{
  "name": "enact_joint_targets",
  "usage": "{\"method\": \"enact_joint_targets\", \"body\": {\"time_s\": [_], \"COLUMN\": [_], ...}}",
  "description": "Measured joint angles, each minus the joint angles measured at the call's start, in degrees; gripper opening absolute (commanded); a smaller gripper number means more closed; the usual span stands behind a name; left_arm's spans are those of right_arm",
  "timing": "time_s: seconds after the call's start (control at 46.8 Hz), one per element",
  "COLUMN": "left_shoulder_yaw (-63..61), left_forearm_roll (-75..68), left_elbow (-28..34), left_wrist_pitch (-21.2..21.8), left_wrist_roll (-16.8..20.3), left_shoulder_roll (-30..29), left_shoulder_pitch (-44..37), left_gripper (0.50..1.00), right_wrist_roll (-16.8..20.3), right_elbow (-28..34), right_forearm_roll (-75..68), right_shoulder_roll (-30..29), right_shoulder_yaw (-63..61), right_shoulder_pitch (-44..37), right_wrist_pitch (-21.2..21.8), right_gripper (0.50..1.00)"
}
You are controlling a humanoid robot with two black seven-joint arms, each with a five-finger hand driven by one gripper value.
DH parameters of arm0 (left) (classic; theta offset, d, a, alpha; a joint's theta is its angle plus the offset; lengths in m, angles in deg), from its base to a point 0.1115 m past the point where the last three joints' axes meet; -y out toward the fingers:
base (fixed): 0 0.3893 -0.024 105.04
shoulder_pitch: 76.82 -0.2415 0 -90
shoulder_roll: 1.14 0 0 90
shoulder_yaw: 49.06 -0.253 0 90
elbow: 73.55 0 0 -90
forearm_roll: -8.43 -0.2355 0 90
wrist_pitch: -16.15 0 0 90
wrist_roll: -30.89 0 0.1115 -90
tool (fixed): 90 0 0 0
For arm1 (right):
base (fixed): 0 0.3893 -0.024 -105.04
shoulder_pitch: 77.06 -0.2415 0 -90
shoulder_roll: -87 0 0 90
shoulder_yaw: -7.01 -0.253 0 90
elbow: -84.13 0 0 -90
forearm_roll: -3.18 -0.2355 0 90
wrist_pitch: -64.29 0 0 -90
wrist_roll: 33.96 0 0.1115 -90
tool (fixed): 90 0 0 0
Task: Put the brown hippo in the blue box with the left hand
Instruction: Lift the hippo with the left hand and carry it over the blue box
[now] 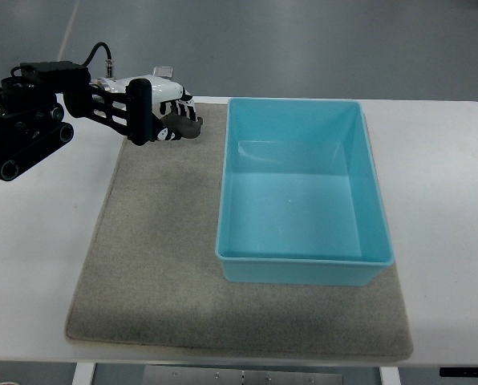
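The grey felt mat carries the empty light-blue plastic box; upper left, my left robot hand grips the small brown hippo toy.

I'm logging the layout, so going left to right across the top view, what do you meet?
Left hand closed around the brown hippo at the far left of the grey mat → blue box, empty → bare white table.

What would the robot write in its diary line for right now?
left hand: shut on brown hippo | where: over grey mat, left of blue box | box: empty | right hand: unseen
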Motion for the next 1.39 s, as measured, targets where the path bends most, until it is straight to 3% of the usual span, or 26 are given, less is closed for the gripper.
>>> {"method": "enact_joint_targets", "body": {"time_s": [0.492, 1.39], "left_shoulder_yaw": [7.0, 7.5], "left_forearm_roll": [-0.1, 1.6], "left_elbow": [-7.7, -16.6], "left_wrist_pitch": [1.8, 1.7], "left_wrist_roll": [0.2, 1.2], "left_shoulder_roll": [0.3, 7.2], "left_shoulder_pitch": [1.2, -3.2], "left_gripper": [0.5, 0.5], "right_wrist_roll": [0.0, 0.0], "right_elbow": [0.0, 0.0], "right_forearm_roll": [0.0, 0.0], "right_shoulder_roll": [0.0, 0.0], "right_shoulder_yaw": [0.0, 0.0], "right_shoulder_pitch": [0.0, 0.0], "right_wrist_pitch": [0.0, 0.0], "right_gripper": [0.936, 0.936]}}
